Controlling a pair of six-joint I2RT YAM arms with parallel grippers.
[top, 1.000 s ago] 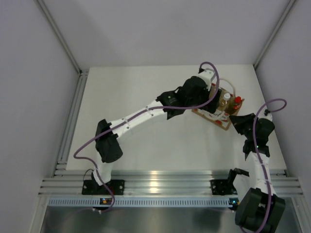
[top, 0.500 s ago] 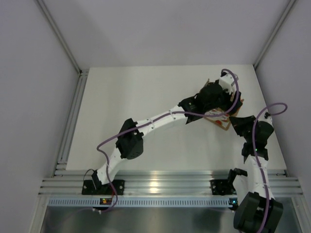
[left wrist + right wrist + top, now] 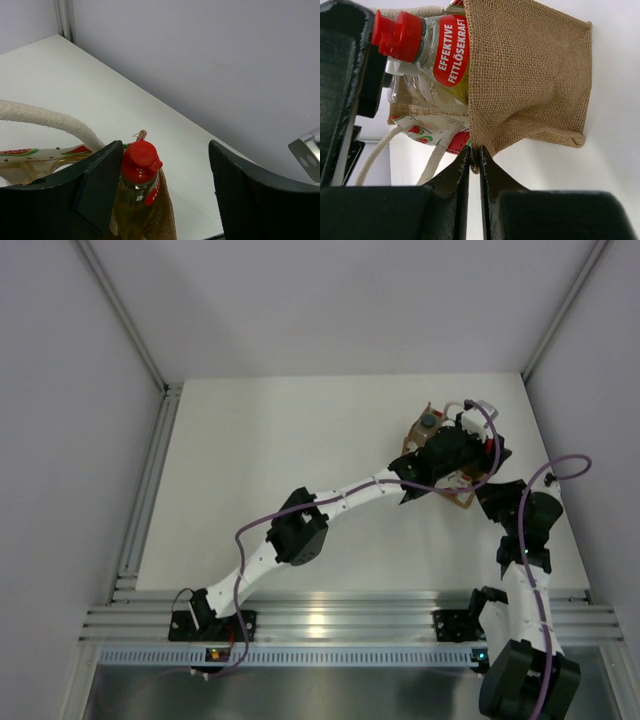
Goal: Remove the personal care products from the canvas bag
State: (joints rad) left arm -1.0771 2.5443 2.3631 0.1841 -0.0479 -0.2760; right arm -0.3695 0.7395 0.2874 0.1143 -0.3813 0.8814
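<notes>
Sticking up out of the canvas bag (image 3: 530, 75), the yellow bottle (image 3: 437, 65) shows its red cap (image 3: 141, 161). The left gripper (image 3: 165, 150) is above the bag, fingers apart, one on each side of that cap. The right gripper (image 3: 475, 155) is pinched tight on the bag's edge.

You see a left arm (image 3: 350, 496) and right arm (image 3: 527, 590) of white links, bulky black joints (image 3: 300, 538), and looping purple cables (image 3: 237, 540).
</notes>
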